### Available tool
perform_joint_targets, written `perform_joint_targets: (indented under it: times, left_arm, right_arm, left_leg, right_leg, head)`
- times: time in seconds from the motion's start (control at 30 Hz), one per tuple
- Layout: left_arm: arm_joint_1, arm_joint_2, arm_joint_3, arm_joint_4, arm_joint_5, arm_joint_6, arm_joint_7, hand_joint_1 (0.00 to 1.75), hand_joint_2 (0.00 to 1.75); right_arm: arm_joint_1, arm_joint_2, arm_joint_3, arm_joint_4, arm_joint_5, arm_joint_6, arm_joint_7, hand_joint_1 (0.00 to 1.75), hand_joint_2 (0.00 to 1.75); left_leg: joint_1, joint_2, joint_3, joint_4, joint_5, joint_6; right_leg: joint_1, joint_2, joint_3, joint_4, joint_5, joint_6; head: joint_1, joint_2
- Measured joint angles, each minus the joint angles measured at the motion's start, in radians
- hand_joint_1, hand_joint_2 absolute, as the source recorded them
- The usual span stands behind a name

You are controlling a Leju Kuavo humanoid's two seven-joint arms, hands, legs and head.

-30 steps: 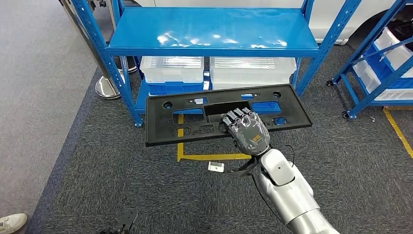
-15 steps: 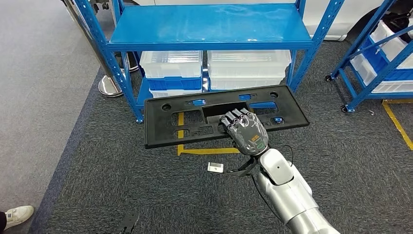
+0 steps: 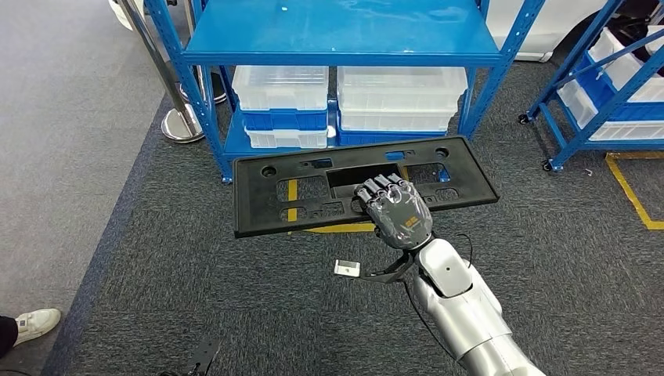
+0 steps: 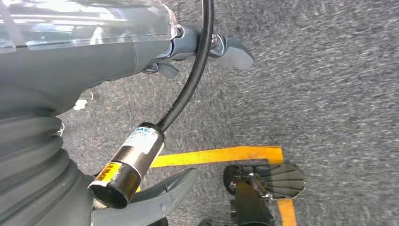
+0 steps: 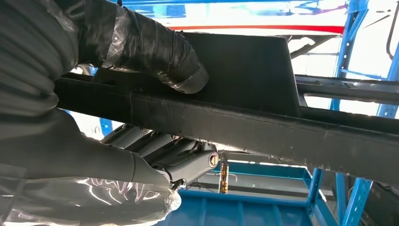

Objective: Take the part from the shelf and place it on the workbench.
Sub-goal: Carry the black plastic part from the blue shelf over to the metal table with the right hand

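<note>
The part (image 3: pixel 266 196) is a long flat black plastic panel with several cut-outs, held level above the carpet in front of the blue shelf (image 3: pixel 337 31). My right hand (image 3: pixel 399 211) grips it near the middle of its near edge, fingers over the top. In the right wrist view the thumb (image 5: pixel 155 52) lies on one face of the panel (image 5: pixel 263 127) and the fingers (image 5: pixel 179 155) curl against the other. My left hand (image 4: pixel 141 52) hangs over the carpet with its fingers apart and nothing in it.
Clear lidded bins (image 3: pixel 282 86) sit on the shelf's lower level. A second blue rack (image 3: pixel 611 94) stands at the right. A stanchion base (image 3: pixel 182 125), yellow floor tape (image 3: pixel 344 228), a small white tag (image 3: pixel 346 268) and a person's shoe (image 3: pixel 31 323) are on the floor.
The whole picture has shifted: the shelf now sits farther away and higher in view, so the camera has moved back. The panel stays in my right hand as before.
</note>
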Motion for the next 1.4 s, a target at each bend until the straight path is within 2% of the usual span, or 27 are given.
perform_joint_targets:
  times: [0.07, 0.13, 0.17, 0.2, 0.27, 0.3, 0.33, 0.37, 0.43, 0.47, 0.5, 0.53, 0.57, 0.6, 0.63, 0.7, 0.8, 0.83, 0.87, 0.9, 0.97, 1.03, 1.17, 1.23, 1.33, 1.37, 1.4]
  left_arm:
    - [0.001, 0.0, 0.001, 0.0, 0.0, 0.0, -0.001, 0.0, 1.75]
    - [0.006, 0.0, 0.002, 0.001, 0.001, 0.001, -0.002, 0.0, 1.75]
    - [0.009, 0.0, 0.002, 0.001, 0.001, 0.001, -0.002, 0.0, 1.75]
    - [0.012, 0.0, 0.003, 0.002, 0.001, 0.001, -0.002, 0.0, 1.75]
    - [0.013, 0.0, 0.004, 0.002, 0.001, 0.001, -0.003, 0.0, 1.75]
    - [0.013, 0.0, 0.004, 0.002, 0.001, 0.001, -0.003, 0.0, 1.75]
    - [0.013, 0.0, 0.004, 0.002, 0.001, 0.001, -0.003, 0.0, 1.75]
    - [0.012, 0.0, 0.005, 0.002, 0.001, 0.001, -0.003, 0.0, 1.75]
    - [0.011, 0.0, 0.006, 0.002, 0.001, 0.001, -0.003, 0.0, 1.75]
    - [0.009, 0.0, 0.006, 0.002, 0.001, 0.001, -0.004, 0.0, 1.75]
    - [0.006, 0.001, 0.006, 0.002, 0.001, 0.001, -0.005, 0.0, 1.75]
    - [0.004, 0.001, 0.006, 0.002, 0.001, 0.001, -0.007, 0.0, 1.75]
    - [0.001, 0.002, 0.007, 0.002, 0.001, 0.002, -0.01, 0.0, 1.75]
    - [0.001, 0.002, 0.007, 0.002, 0.001, 0.002, -0.013, 0.0, 1.75]
    - [0.002, 0.002, 0.007, 0.002, 0.001, 0.003, -0.016, 0.0, 1.75]
    - [0.006, 0.001, 0.007, 0.002, 0.001, 0.004, -0.019, 0.0, 1.75]
    - [0.01, 0.002, 0.007, 0.002, 0.001, 0.004, -0.02, 0.0, 1.75]
    - [0.011, 0.002, 0.007, 0.002, 0.001, 0.004, -0.02, 0.0, 1.75]
    - [0.013, 0.002, 0.007, 0.002, 0.001, 0.004, -0.02, 0.0, 1.75]
    - [0.015, 0.002, 0.007, 0.002, 0.001, 0.004, -0.02, 0.0, 1.75]
    - [0.017, 0.001, 0.007, 0.002, 0.001, 0.004, -0.021, 0.0, 1.75]
    - [0.017, 0.001, 0.008, 0.002, 0.001, 0.003, -0.023, 0.0, 1.75]
    - [0.022, 0.0, 0.008, 0.002, 0.001, 0.002, -0.026, 0.0, 1.75]
    - [0.023, 0.0, 0.008, 0.002, 0.0, 0.002, -0.027, 0.0, 1.75]
    - [0.025, -0.001, 0.008, 0.002, 0.0, 0.002, -0.027, 0.0, 1.75]
    - [0.026, -0.001, 0.008, 0.002, -0.001, 0.002, -0.026, 0.0, 1.75]
    - [0.027, -0.001, 0.008, 0.002, -0.001, 0.003, -0.026, 0.0, 1.75]
  right_arm:
    - [-0.002, 0.002, 0.0, 0.0, 0.001, 0.0, -0.001, 1.75, 1.75]
    - [-0.002, 0.003, -0.001, 0.001, 0.001, 0.0, -0.002, 1.75, 1.75]
    - [-0.003, 0.004, -0.001, 0.002, 0.001, 0.0, -0.002, 1.75, 1.75]
    - [-0.003, 0.006, -0.001, 0.003, 0.002, 0.0, -0.002, 1.75, 1.75]
    - [-0.004, 0.008, -0.001, 0.003, 0.002, 0.0, -0.002, 1.75, 1.75]
    - [-0.004, 0.009, -0.001, 0.004, 0.002, 0.0, -0.002, 1.75, 1.75]
    - [-0.004, 0.009, -0.001, 0.004, 0.002, 0.0, -0.002, 1.75, 1.75]
    - [-0.004, 0.009, -0.001, 0.005, 0.002, 0.0, -0.002, 1.75, 1.75]
    - [-0.004, 0.01, -0.001, 0.005, 0.002, 0.0, -0.002, 1.75, 1.75]
    - [-0.004, 0.01, -0.001, 0.005, 0.002, 0.0, -0.002, 1.75, 1.75]
    - [-0.005, 0.011, -0.001, 0.004, 0.002, 0.0, -0.002, 1.75, 1.75]
    - [-0.006, 0.012, -0.002, 0.004, 0.002, 0.0, -0.002, 1.75, 1.75]
    - [-0.007, 0.012, -0.002, 0.003, 0.001, 0.0, -0.002, 1.75, 1.75]
    - [-0.007, 0.012, -0.003, 0.003, 0.0, 0.0, -0.002, 1.75, 1.75]
    - [-0.007, 0.012, -0.003, 0.004, -0.002, 0.0, -0.002, 1.75, 1.75]
    - [-0.005, 0.012, -0.004, 0.005, -0.009, 0.0, -0.004, 1.75, 1.75]
    - [-0.003, 0.011, -0.009, 0.009, -0.018, 0.0, -0.009, 1.75, 1.75]
    - [-0.001, 0.011, -0.01, 0.01, -0.019, 0.0, -0.011, 1.75, 1.75]
    - [0.0, 0.011, -0.011, 0.012, -0.019, 0.0, -0.012, 1.75, 1.75]
    - [0.001, 0.011, -0.011, 0.013, -0.019, 0.0, -0.014, 1.75, 1.75]
    - [0.001, 0.011, -0.011, 0.014, -0.023, 0.0, -0.018, 1.75, 1.75]
    - [0.0, 0.012, -0.012, 0.015, -0.029, 0.0, -0.022, 1.75, 1.75]
    - [0.0, 0.012, -0.013, 0.018, -0.033, 0.0, -0.026, 1.75, 1.75]
    - [-0.001, 0.013, -0.014, 0.018, -0.032, 0.0, -0.026, 1.75, 1.75]
    - [0.0, 0.013, -0.014, 0.021, -0.032, 0.0, -0.026, 1.75, 1.75]
    - [0.002, 0.013, -0.014, 0.024, -0.033, 0.0, -0.026, 1.75, 1.75]
    - [0.002, 0.013, -0.014, 0.026, -0.034, 0.0, -0.026, 1.75, 1.75]
  left_leg:
    - [-0.001, 0.0, -0.007, -0.006, 0.023, -0.013]
    - [0.0, -0.002, -0.015, -0.017, 0.037, -0.026]
    - [0.001, -0.003, -0.023, -0.008, 0.017, -0.031]
    - [0.002, -0.003, -0.033, 0.02, -0.026, -0.036]
    - [0.004, -0.003, -0.055, 0.137, -0.142, -0.042]
    - [0.004, -0.003, -0.061, 0.204, -0.179, -0.044]
    - [0.004, -0.003, -0.059, 0.258, -0.188, -0.045]
    - [0.004, -0.003, -0.047, 0.288, -0.173, -0.044]
    - [0.003, -0.004, 0.025, 0.247, -0.122, -0.037]
    - [0.0, -0.004, 0.088, 0.18, -0.122, -0.03]
    - [-0.002, -0.004, 0.154, 0.094, -0.143, -0.023]
    - [-0.006, -0.005, 0.203, 0.024, -0.168, -0.016]
    - [-0.01, -0.004, 0.232, -0.027, -0.188, -0.01]
    - [-0.012, -0.004, 0.238, -0.052, -0.19, -0.004]
    - [-0.011, -0.003, 0.232, -0.055, -0.179, 0.003]
    - [-0.006, 0.002, 0.219, -0.065, -0.151, 0.018]
    - [-0.004, 0.005, 0.179, -0.063, -0.116, 0.028]
    - [-0.004, 0.005, 0.162, -0.059, -0.107, 0.026]
    - [-0.003, 0.005, 0.147, -0.053, -0.099, 0.023]
    - [-0.002, 0.005, 0.134, -0.047, -0.094, 0.02]
    - [0.001, 0.005, 0.11, -0.028, -0.088, 0.013]
    - [-0.001, 0.004, 0.094, -0.01, -0.085, 0.002]
    - [0.001, 0.003, 0.082, -0.001, -0.081, -0.024]
    - [0.003, 0.002, 0.056, 0.058, -0.128, -0.032]
    - [0.004, 0.002, -0.015, 0.242, -0.23, -0.038]
    - [0.004, 0.002, -0.02, 0.27, -0.237, -0.037]
    - [0.004, 0.002, -0.009, 0.263, -0.228, -0.034]
  right_leg:
    - [0.008, 0.003, 0.026, -0.062, -0.016, -0.01]
    - [0.007, 0.002, 0.006, -0.066, 0.006, -0.025]
    - [0.005, 0.0, -0.006, -0.068, 0.021, -0.036]
    - [0.003, -0.002, -0.022, -0.07, 0.037, -0.045]
    - [0.005, -0.004, -0.056, -0.069, 0.067, -0.056]
    - [0.007, -0.004, -0.074, -0.067, 0.081, -0.057]
    - [0.009, -0.005, -0.093, -0.065, 0.094, -0.058]
    - [0.011, -0.005, -0.112, -0.062, 0.108, -0.058]
    - [0.014, -0.005, -0.149, -0.056, 0.133, -0.056]
    - [0.017, -0.005, -0.163, -0.053, 0.145, -0.053]
    - [0.018, -0.005, -0.173, -0.052, 0.156, -0.05]
    - [0.018, -0.006, -0.178, -0.053, 0.167, -0.045]
    - [0.017, -0.007, -0.18, -0.058, 0.178, -0.039]
    - [0.016, -0.008, -0.181, -0.065, 0.191, -0.032]
    - [0.014, -0.008, -0.181, -0.071, 0.199, -0.025]
    - [0.012, -0.005, -0.197, -0.045, 0.17, -0.015]
    - [0.007, -0.001, -0.254, 0.134, 0.038, -0.004]
    - [0.005, -0.001, -0.262, 0.187, 0.009, -0.001]
    - [0.003, -0.001, -0.251, 0.204, 0.0, 0.002]
    - [0.001, -0.002, -0.221, 0.182, 0.007, 0.004]
    - [-0.004, -0.002, -0.119, 0.051, 0.034, 0.006]
    - [-0.001, 0.0, -0.059, -0.043, 0.047, 0.0]
    - [0.004, 0.001, -0.067, -0.051, 0.062, -0.028]
    - [0.001, -0.001, -0.075, -0.056, 0.074, -0.044]
    - [0.006, -0.001, -0.093, -0.055, 0.088, -0.052]
    - [0.008, -0.001, -0.099, -0.054, 0.092, -0.053]
    - [0.01, -0.001, -0.105, -0.053, 0.096, -0.052]
  head:
    - [0.0, 0.0]
    - [0.0, 0.0]
    - [0.0, 0.0]
    - [-0.001, 0.0]
    - [-0.001, 0.0]
    - [-0.001, 0.0]
    - [-0.001, 0.0]
    - [-0.001, 0.0]
    - [-0.002, 0.0]
    - [-0.002, 0.0]
    - [-0.001, 0.0]
    - [-0.001, 0.0]
    - [-0.002, 0.0]
    - [-0.002, 0.0]
    - [-0.002, 0.0]
    - [-0.002, 0.0]
    - [0.0, 0.0]
    - [0.0, 0.0]
    - [-0.001, 0.0]
    - [-0.001, 0.0]
    - [-0.001, 0.0]
    - [-0.001, 0.0]
    - [-0.001, 0.0]
    - [-0.002, 0.0]
    - [-0.002, 0.0]
    - [-0.002, 0.0]
    - [-0.002, 0.0]
